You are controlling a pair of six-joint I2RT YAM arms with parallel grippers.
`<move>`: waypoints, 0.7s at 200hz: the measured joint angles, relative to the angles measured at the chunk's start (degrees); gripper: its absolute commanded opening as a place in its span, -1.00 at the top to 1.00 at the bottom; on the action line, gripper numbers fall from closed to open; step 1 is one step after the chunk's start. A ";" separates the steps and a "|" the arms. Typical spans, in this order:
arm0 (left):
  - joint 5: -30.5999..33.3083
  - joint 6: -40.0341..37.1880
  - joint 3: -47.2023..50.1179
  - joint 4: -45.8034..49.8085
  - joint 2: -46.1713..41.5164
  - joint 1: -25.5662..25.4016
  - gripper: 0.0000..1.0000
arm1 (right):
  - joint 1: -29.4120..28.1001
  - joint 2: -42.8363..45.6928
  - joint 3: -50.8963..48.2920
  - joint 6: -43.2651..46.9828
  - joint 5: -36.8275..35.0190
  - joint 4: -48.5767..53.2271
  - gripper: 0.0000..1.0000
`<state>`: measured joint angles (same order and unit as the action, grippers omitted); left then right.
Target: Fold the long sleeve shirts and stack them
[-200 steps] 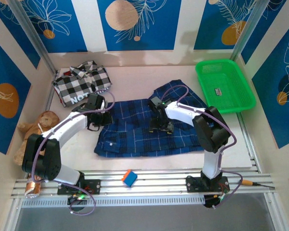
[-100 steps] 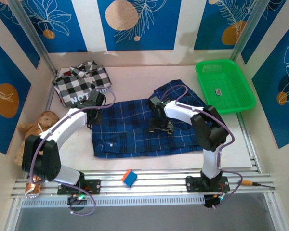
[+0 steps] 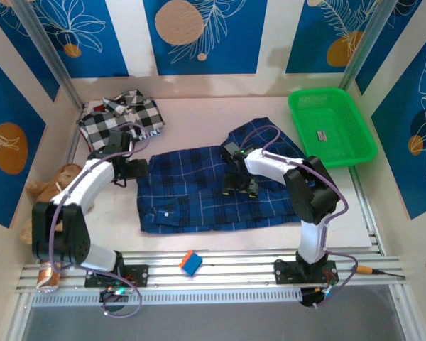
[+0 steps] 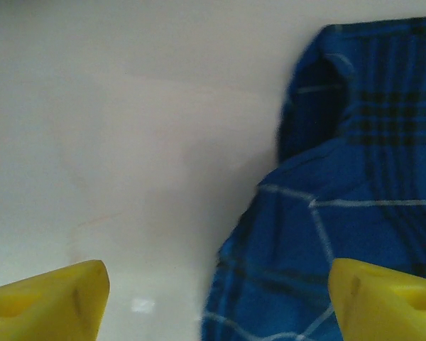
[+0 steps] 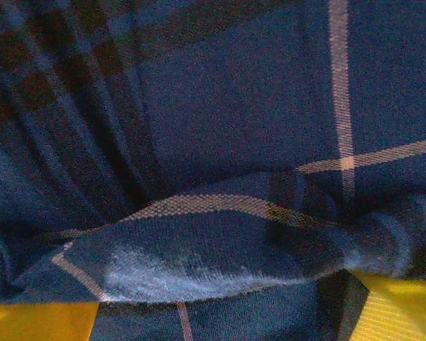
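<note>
Release of the dark blue plaid shirt (image 3: pixel 199 195) is the change noted. The left gripper (image 3: pixel 130 170) has let go of the shirt's left edge and drawn off leftward, its jaws now spread with nothing held.

The shirt lies spread out mid-table, its left edge just beside that claw. Judgement: spreading on this side appears done, and folding has begun.

The right gripper (image 3: pixel 240 186) bears on the shirt's middle with a ridge of cloth between its wide-set fingers. It does not pinch.

The black-and-white checked shirt (image 3: pixel 121 117) lies crumpled at the far left corner.
</note>
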<state>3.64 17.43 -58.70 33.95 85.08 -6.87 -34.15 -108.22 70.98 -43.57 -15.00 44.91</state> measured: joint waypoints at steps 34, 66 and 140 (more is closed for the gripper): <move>-4.94 -1.46 -10.23 -0.46 12.96 0.00 -0.47 | 1.14 0.96 -1.42 0.00 -0.04 -0.52 -0.64; -7.06 -3.08 -16.37 -0.52 20.02 -0.39 -0.40 | 1.14 0.98 -1.42 0.00 -0.02 -0.57 -0.63; -11.80 -6.71 -17.88 0.87 25.70 -2.14 0.49 | 1.18 0.96 -1.42 0.00 -0.02 -0.55 -0.62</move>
<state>-8.16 10.72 -76.58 34.83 110.78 -9.02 -32.97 -107.26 69.56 -43.57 -15.03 44.36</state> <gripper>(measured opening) 0.338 0.816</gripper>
